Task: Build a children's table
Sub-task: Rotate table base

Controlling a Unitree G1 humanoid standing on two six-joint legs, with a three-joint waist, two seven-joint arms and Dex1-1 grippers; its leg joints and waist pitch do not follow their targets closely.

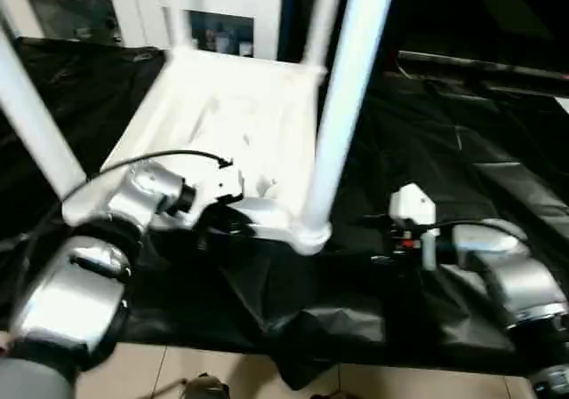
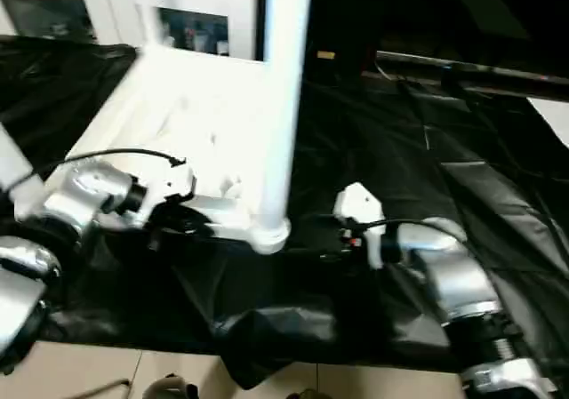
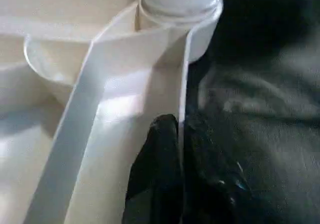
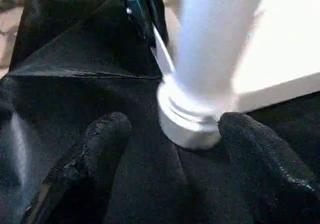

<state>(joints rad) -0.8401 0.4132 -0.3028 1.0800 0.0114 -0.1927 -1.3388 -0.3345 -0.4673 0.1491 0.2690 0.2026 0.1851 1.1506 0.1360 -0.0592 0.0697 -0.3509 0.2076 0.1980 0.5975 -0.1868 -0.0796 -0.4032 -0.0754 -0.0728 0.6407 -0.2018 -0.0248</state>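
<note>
One black sheet (image 1: pixel 462 150) under tabletop (image 1: pixel 222 115), left pincer (image 3: pixel 180 174) pinching the tabletop's rim, right pincer (image 4: pixel 170 149) open.

forearms (image 1: pixel 76 292): silver, rounded | wrist housings (image 1: pixel 411 205): white | cable (image 1: pixel 151 159): black | fingers (image 4: pixel 102 149): black
</note>
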